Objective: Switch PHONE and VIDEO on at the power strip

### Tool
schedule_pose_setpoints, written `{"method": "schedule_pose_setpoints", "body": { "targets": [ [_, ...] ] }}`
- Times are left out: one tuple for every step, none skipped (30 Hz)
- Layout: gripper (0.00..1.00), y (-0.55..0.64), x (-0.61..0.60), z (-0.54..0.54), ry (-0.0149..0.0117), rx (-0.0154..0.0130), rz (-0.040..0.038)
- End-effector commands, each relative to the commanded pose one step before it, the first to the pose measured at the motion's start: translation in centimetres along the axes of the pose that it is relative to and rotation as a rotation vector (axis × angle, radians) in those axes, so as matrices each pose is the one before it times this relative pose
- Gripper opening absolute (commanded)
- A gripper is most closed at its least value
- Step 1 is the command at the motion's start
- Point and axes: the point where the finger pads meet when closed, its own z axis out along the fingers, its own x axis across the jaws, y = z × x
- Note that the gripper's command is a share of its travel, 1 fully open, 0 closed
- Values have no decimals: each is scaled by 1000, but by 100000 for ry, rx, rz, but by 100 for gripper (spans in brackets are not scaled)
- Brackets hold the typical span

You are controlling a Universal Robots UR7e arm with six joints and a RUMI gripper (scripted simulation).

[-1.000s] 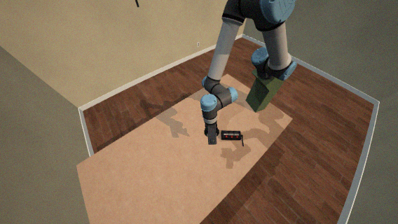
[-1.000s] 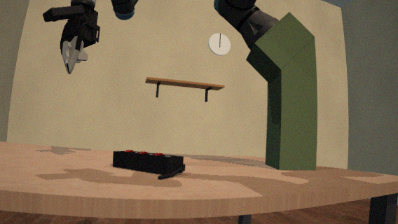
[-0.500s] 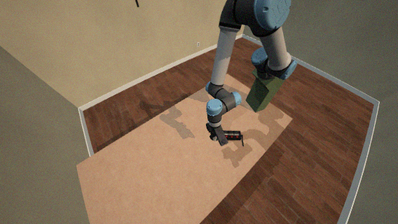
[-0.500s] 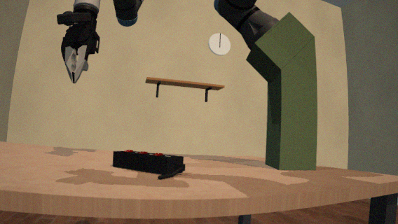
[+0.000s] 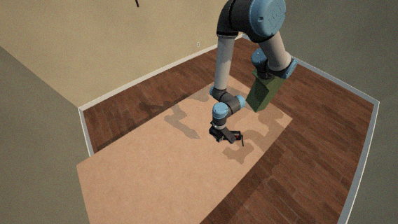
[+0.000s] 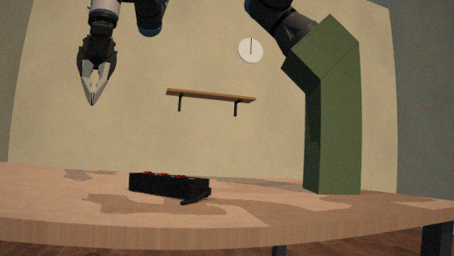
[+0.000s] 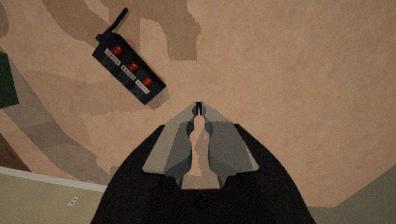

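The black power strip [image 7: 127, 69] lies flat on the tan table, right way up, with three red switches on top and white labels beside them. A short black cord stub sticks out of one end. The strip also shows in the exterior view [image 6: 169, 186] and, partly hidden by the arm, in the top view [image 5: 235, 134]. My gripper [image 6: 92, 102] points straight down, shut and empty, well above the table and off to one side of the strip. In the wrist view its tips [image 7: 199, 106] sit below and right of the strip.
A tall green block [image 6: 332, 112] forms the arm's base mount on the table behind the strip. A wall shelf [image 6: 210, 96] and a round clock [image 6: 250, 50] hang on the far wall. The table's front edge is near in the exterior view.
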Motion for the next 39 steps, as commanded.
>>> {"method": "schedule_pose_setpoints", "body": {
  "targets": [
    [0,-650,-703,875,1435,-336,-16201],
    [0,-227,-218,258,109,-163,-4723],
    [0,0,0,0,0,0,0],
    [0,-235,-210,252,102,-167,-4710],
    [0,-242,-201,246,95,-171,-4696],
    [0,0,0,0,0,0,0],
    [0,-248,-191,241,88,-175,-4679],
    [0,-254,-181,235,81,-178,-4660],
    [0,0,0,0,0,0,0],
    [0,-259,-171,229,73,-181,-4639],
    [0,-264,-160,223,66,-183,-4616],
    [0,0,0,0,0,0,0],
    [0,-268,-149,217,58,-185,-4591],
    [0,-271,-138,211,50,-187,-4564],
    [0,0,0,0,0,0,0],
    [0,0,0,0,0,0,0],
    [0,-274,-127,205,43,-188,-4535],
    [0,-276,-115,198,35,-189,-4504],
    [0,-277,-104,192,28,-189,-4471],
    [0,0,0,0,0,0,0],
    [0,-278,-93,186,20,-189,-4437],
    [0,-278,-81,180,13,-189,-4400],
    [0,0,0,0,0,0,0],
    [0,-277,-70,174,5,-188,-4361],
    [0,-276,-59,168,-2,-187,-4321],
    [0,0,0,0,0,0,0],
    [0,-274,-48,162,-9,-185,-4279],
    [0,-272,-37,156,-16,-183,-4235],
    [0,0,0,0,0,0,0],
    [0,-269,-26,150,-22,-181,-4189],
    [0,-265,-16,144,-29,-178,-4141],
    [0,0,0,0,0,0,0],
    [0,0,0,0,0,0,0],
    [0,-261,-6,138,-35,-176,-4092],
    [0,-256,4,132,-41,-172,-4041],
    [0,-251,13,127,-46,-169,-3989],
    [0,-246,21,121,-51,-165,-3935],
    [0,0,0,0,0,0,0],
    [0,-240,30,116,-56,-162,-3879]
  ]
}}
